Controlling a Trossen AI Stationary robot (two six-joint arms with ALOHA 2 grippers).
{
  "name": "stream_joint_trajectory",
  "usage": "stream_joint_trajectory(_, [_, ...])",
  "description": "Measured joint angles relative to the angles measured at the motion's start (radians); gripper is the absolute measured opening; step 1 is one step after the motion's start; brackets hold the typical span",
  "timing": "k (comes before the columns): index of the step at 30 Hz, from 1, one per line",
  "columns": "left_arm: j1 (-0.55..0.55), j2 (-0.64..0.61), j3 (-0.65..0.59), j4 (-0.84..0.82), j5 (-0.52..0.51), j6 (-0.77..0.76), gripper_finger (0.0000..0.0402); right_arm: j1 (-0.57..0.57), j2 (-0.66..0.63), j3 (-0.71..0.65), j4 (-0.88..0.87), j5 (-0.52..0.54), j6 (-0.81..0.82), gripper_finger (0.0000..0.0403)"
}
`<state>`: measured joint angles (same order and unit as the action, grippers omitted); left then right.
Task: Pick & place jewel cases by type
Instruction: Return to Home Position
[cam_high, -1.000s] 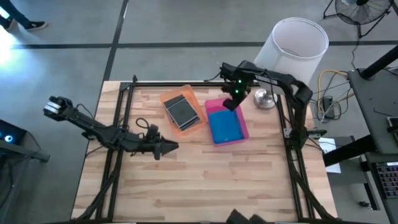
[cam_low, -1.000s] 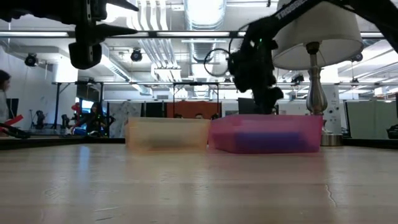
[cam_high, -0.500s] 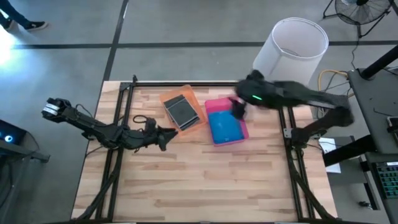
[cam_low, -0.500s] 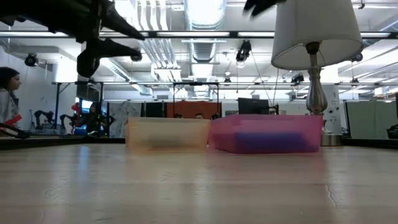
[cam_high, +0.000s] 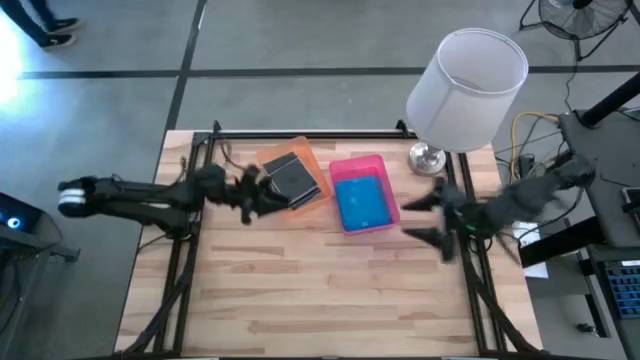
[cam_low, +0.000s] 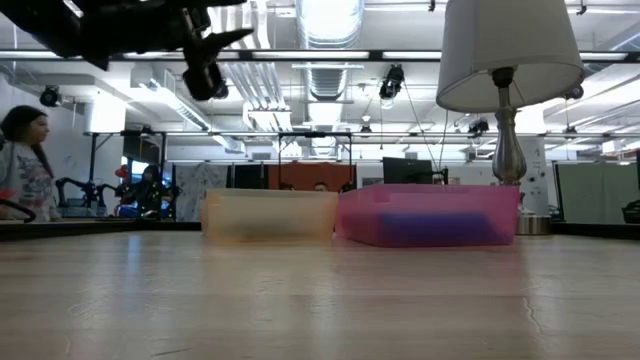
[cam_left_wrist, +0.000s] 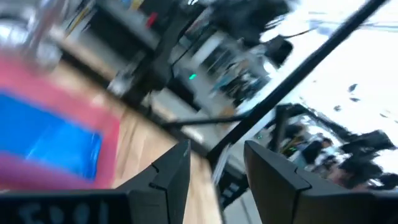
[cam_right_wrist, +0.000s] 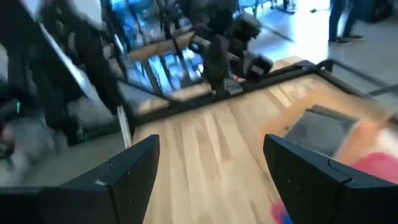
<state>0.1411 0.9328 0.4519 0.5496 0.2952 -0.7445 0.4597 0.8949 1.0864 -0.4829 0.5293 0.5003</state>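
Note:
Dark grey jewel cases (cam_high: 292, 178) lie stacked in the orange tray (cam_high: 313, 161). A bright blue jewel case (cam_high: 362, 204) lies flat in the pink tray (cam_high: 372, 161). My left gripper (cam_high: 268, 197) is open and empty, raised beside the orange tray's left side; it shows high up in the low view (cam_low: 205, 75). Its wrist view shows the blue case (cam_left_wrist: 50, 140). My right gripper (cam_high: 412, 220) is open and empty, to the right of the pink tray, pointing toward the table's left. Its wrist view shows a grey case (cam_right_wrist: 323, 127).
A white-shaded lamp (cam_high: 467, 75) stands at the table's far right corner, its metal base (cam_high: 428, 158) just right of the pink tray. The table's near half (cam_high: 330, 290) is bare wood. A person (cam_low: 25, 165) stands in the room beyond the table.
My right gripper has swung away from above the pink tray's far end toward the table's right and near edges, leaving the low view. My left gripper has gone toward the table's far edge, up to the orange tray's left side. The cases have kept still.

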Motion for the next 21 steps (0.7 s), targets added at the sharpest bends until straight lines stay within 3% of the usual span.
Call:
stream_joint_trajectory(3, [0.115, -0.052, 0.000, 0.052, 0.137, 0.018, 0.0133, -0.102, -0.091, -0.248, 0.306, -0.187, 0.023, 0.0283])
stream_joint_trajectory(5, [0.154, -0.109, -0.009, 0.038, 0.156, 0.019, 0.0133, -0.166, -0.151, -0.383, 0.495, -0.299, 0.006, 0.0283])
stream_joint_trajectory(7, [0.159, -0.172, -0.039, 0.031, 0.157, 0.026, 0.0133, -0.212, -0.233, -0.478, 0.569, -0.414, -0.036, 0.0283])
stream_joint_trajectory(21, [0.160, -0.627, -0.435, 0.017, 0.158, -0.019, 0.0133, -0.235, -0.747, -0.920, 0.619, -0.208, -0.044, 0.0283])
